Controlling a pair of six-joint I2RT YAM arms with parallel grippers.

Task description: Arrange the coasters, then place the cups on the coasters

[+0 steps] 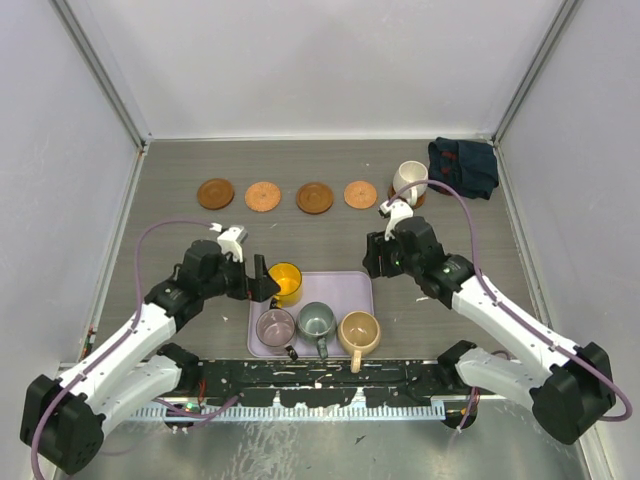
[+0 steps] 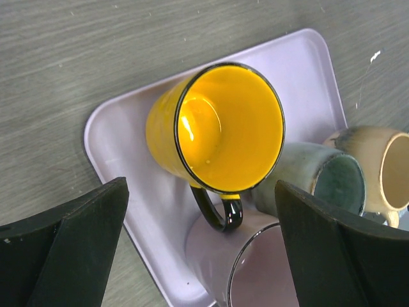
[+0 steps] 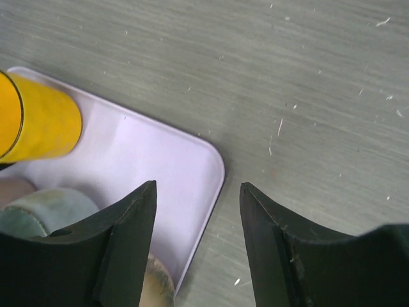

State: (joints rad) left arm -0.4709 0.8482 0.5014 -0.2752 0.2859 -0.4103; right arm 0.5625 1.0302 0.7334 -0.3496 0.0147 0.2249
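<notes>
Left wrist view: the left gripper (image 2: 200, 192) hangs wide apart over the yellow mug (image 2: 217, 128). Closing may bump the pink mug (image 2: 255, 275) crowding its near side. The right gripper (image 3: 198, 185) is apart, empty.

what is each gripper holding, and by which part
Nothing is held. The left gripper stands open over the yellow cup; the right gripper is open and empty.

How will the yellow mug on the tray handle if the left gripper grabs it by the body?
Probably rigid and breakable: the yellow mug looks like glazed ceramic. The glossy glaze may be slippery in the open left gripper. It stands upright on the tray, so it likely won't roll, though a high push could tip it.
</notes>
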